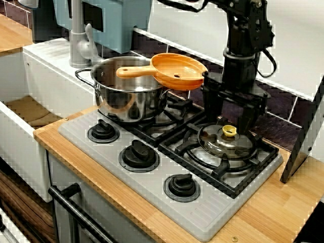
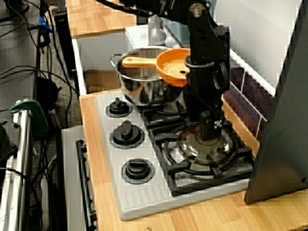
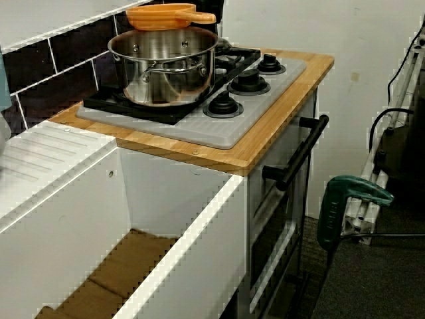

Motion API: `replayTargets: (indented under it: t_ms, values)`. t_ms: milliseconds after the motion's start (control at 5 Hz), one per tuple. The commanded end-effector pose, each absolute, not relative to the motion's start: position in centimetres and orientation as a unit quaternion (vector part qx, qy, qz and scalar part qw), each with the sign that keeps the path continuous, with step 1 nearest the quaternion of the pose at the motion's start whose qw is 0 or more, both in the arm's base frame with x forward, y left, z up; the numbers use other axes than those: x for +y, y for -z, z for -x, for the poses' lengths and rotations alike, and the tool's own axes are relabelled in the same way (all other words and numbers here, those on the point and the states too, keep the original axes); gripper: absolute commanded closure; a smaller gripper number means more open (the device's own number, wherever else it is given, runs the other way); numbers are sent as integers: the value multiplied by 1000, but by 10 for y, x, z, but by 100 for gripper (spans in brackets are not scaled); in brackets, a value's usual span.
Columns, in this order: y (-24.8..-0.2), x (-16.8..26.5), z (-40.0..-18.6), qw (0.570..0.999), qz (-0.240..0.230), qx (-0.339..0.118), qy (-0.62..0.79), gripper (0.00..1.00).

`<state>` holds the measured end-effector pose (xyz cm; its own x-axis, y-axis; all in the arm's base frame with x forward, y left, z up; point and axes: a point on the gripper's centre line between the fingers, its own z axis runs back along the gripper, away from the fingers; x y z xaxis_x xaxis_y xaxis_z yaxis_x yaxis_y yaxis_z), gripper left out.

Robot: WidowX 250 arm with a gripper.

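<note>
The work in hand appears to be a grasp at its approach stage. The gripper [image 1: 228,123] stands low over the glass lid [image 1: 216,145], which lies flat on the burner grate [image 1: 174,148] beside the one carrying the pot [image 1: 129,98]. The fingers are spread, one on either side of the lid's yellow knob [image 1: 229,131] and clear of it in the front view, so nothing is held. In the side view the wrist hides the knob, and whether the fingertips touch the glass cannot be told.

Taking hold from here would call for the knob to be centred between the fingers, which would need to close squarely on it - it is small and round, and an off-centre pinch could slip.

The arm [image 1: 248,30] comes down near-vertical from above the back wall, wrist straight, fingers pointing down at the lid. An orange strainer [image 1: 178,71] rests across the pot's rim - its bowl overhangs toward the gripper, close to the wrist. Three dials [image 1: 138,153] line the front of the grey hob [image 1: 152,197]. The view from the sink does not show the gripper.
</note>
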<state>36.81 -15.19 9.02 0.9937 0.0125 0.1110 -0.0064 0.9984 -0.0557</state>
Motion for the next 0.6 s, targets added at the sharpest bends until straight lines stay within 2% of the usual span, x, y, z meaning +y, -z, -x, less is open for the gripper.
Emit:
replayTargets:
  t_ms: [0,400]
  values:
    - [-113,-160,-366,995,30,-98,-1,0]
    - [-105,-162,-371,995,30,-91,-8,0]
